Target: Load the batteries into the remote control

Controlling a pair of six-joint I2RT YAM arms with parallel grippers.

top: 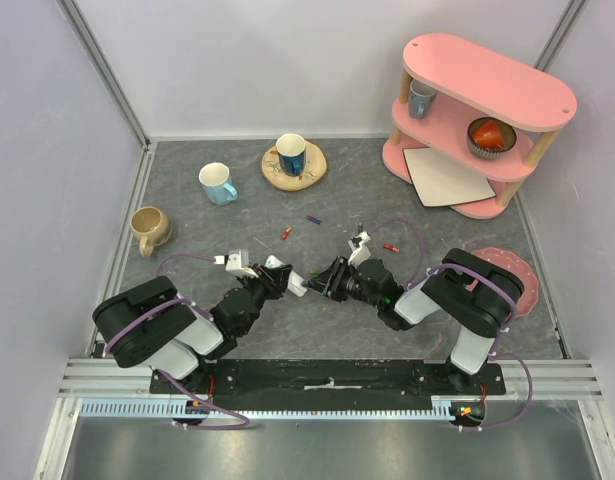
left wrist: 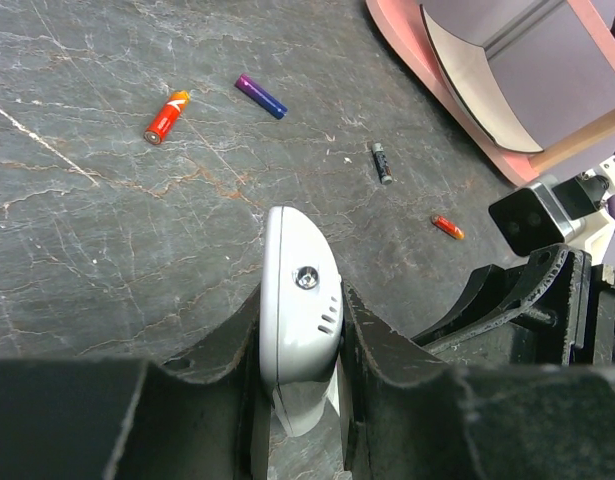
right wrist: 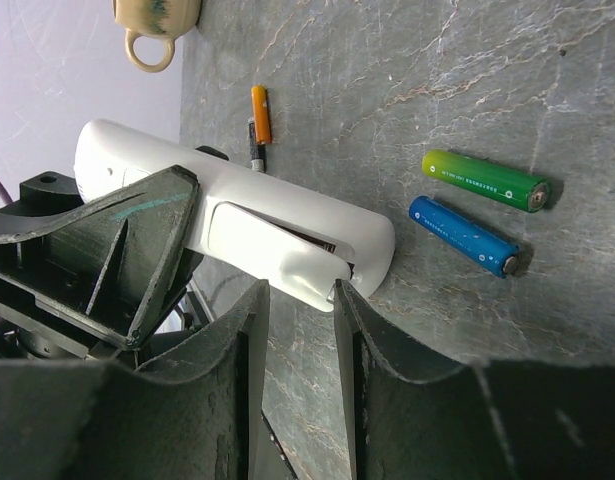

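Left hand [left wrist: 302,315] is clenching the remote control [right wrist: 297,215]. Its two dark fingers [left wrist: 222,360] are pressing on the long sides of the white body, and the rounded end is sticking out past the fingertips. The remote is sitting low over the worktop [top: 407,205], between the two arms and near the front middle. Whether it is touching the surface cannot be told.

The right wrist view is showing the remote's back face, with the compartment lid [right wrist: 252,235] standing slightly raised at one end. Right hand [right wrist: 299,295] is standing partly parted, its fingertips flanking that raised lip. Cannot tell whether the pads are pressing on it.

Batteries are lying loose on the worktop:
- green battery [right wrist: 487,180] and blue battery [right wrist: 462,236] are lying side by side, just beside the remote's lid end
- orange-red battery [left wrist: 165,117] and purple battery [left wrist: 260,96] are lying near each other, farther out
- dark battery [left wrist: 383,162] and small red battery [left wrist: 448,227] are lying apart, toward the pink shelf [top: 487,100]

Beige mug [top: 150,228] is standing at the far left, well apart from both hands
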